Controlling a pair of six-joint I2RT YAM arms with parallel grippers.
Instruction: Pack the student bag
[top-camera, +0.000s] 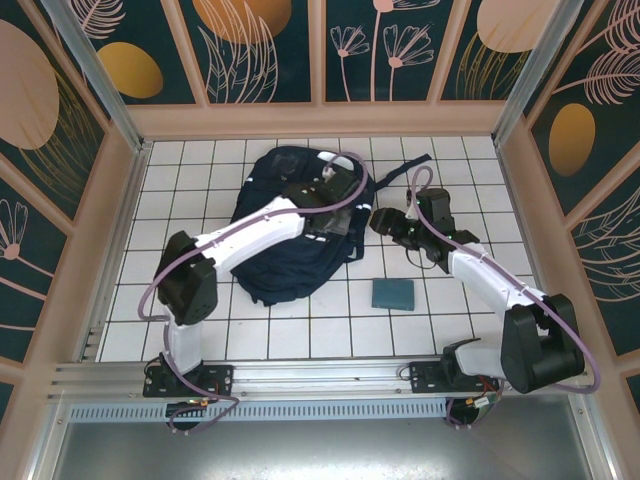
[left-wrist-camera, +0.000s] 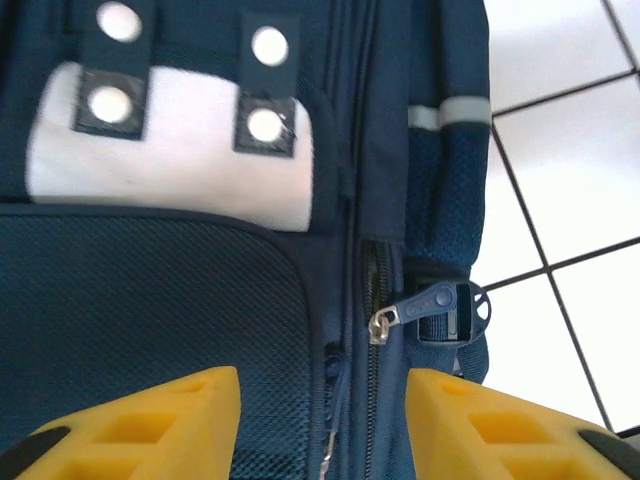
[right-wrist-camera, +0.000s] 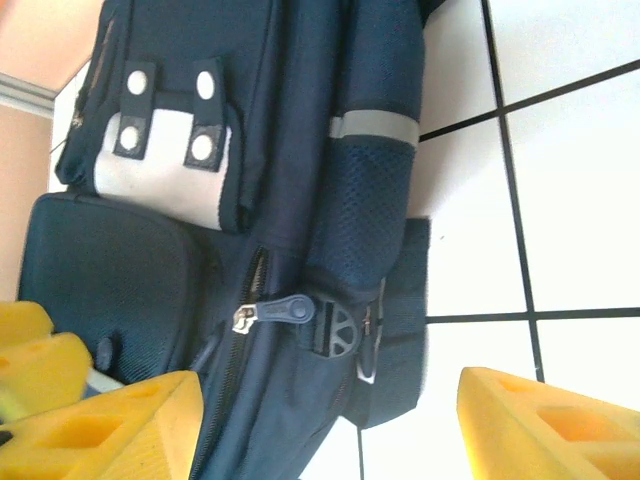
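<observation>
The student bag (top-camera: 285, 245), dark navy with a white-grey patch (left-wrist-camera: 180, 165), lies flat on the white tiles left of centre. My left gripper (top-camera: 332, 208) hovers over its right side and is open. In the left wrist view its yellow fingers (left-wrist-camera: 150, 420) straddle the main zipper line, and the blue zipper pull (left-wrist-camera: 432, 300) lies just ahead of the right finger. My right gripper (top-camera: 386, 222) stands open at the bag's right edge. In the right wrist view the same zipper pull (right-wrist-camera: 282, 311) and a black buckle (right-wrist-camera: 338, 330) lie ahead of its wide-spread jaws (right-wrist-camera: 330, 425).
A small flat teal item (top-camera: 393, 293) lies on the tiles in front of the right gripper. A loose bag strap (top-camera: 405, 170) trails toward the back right. Beige-framed dark teal walls (top-camera: 118, 230) enclose the tiled floor on three sides.
</observation>
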